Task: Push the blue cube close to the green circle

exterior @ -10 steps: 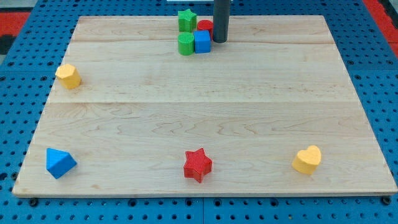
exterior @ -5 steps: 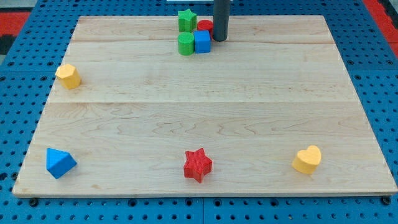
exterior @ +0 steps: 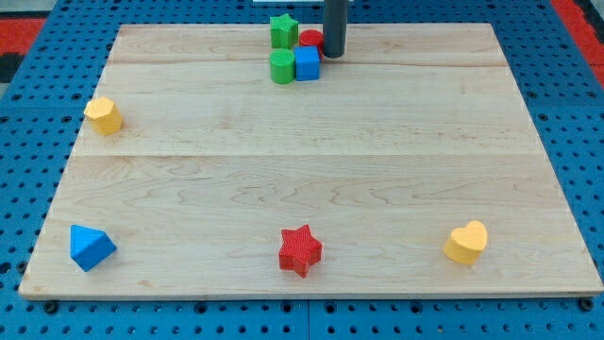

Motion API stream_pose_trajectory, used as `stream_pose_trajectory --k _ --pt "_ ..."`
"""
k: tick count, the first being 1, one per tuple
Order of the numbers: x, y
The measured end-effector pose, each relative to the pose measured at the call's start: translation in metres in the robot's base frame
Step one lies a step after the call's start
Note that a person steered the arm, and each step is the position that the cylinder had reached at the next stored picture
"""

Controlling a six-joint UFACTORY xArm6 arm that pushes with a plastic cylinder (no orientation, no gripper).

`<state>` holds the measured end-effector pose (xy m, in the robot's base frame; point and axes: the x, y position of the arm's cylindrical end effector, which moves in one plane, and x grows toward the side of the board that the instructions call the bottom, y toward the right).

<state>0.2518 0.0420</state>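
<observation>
The blue cube [exterior: 307, 63] sits near the view's top centre of the wooden board [exterior: 311, 161], touching the green circle [exterior: 281, 67] on its left. A green star [exterior: 283, 30] stands just above the green circle. A red block [exterior: 310, 40], shape unclear, sits behind the blue cube. My tip [exterior: 333, 55] is the lower end of the dark rod, just to the right of the blue cube and the red block, close to them.
A yellow block [exterior: 104, 115] lies at the left edge. A blue triangular block [exterior: 91, 247] sits at the bottom left, a red star [exterior: 300, 250] at the bottom centre, a yellow heart [exterior: 466, 243] at the bottom right.
My tip has moved slightly toward the view's top. The blocks have not visibly moved.
</observation>
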Motion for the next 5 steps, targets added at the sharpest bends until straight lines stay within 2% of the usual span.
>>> stream_pose_trajectory --k 2,3,4,5 --pt "-0.004 0.0" --pt "0.005 -0.015" --pt "0.032 -0.009" --pt "0.045 0.036"
